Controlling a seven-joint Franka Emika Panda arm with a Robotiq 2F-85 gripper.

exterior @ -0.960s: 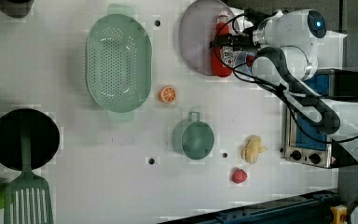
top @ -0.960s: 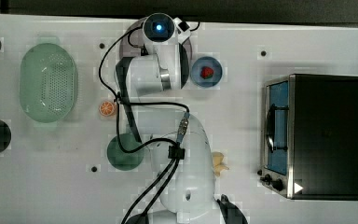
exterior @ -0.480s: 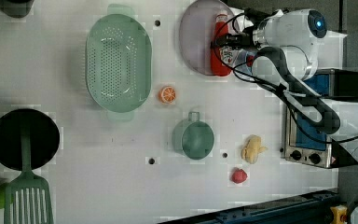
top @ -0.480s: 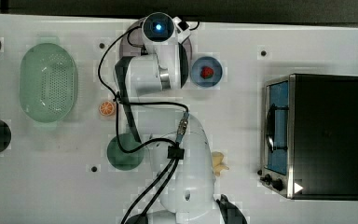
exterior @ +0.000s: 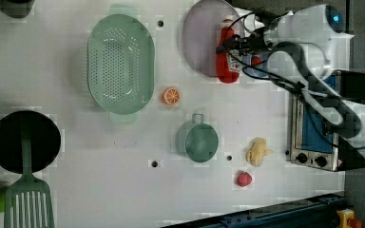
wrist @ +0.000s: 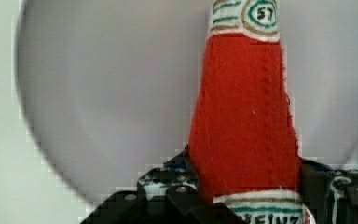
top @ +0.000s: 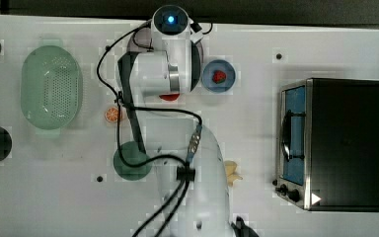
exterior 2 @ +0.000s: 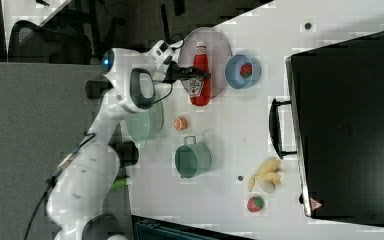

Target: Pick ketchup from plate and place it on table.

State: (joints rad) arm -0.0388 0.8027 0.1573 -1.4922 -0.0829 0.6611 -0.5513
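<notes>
Red plush with a white label band, the ketchup (wrist: 244, 126) hangs just above the plate (wrist: 112, 93), and in the wrist view the gripper (wrist: 249, 191) has a dark finger pressed against each side of the bottle's body, closed on it just above the lower label. In the left view the ketchup (exterior: 225, 56) hangs above the plate's (exterior: 199, 42) 4 o'clock side, its base poking out past the rim. In the right view the bottle (exterior 2: 199, 75) hangs with its white cap toward 12 o'clock and the gripper (exterior 2: 192, 75) crosses its middle from 9 o'clock. The arm (exterior 2: 130, 90) comes down from above, the gripper pointing nearly straight down over the plate, black cables looping along it. In the top view the arm's white body (top: 165, 64) covers most of the plate, and a red sliver of the ketchup (top: 169, 97) shows at its 6 o'clock edge. A blue bowl (top: 218, 76) holding a strawberry (top: 219, 76) sits at the plate's 3 o'clock in the top view; an orange slice (top: 112, 114) and a green colander (top: 51, 89) lie toward 8 and 9 o'clock.
</notes>
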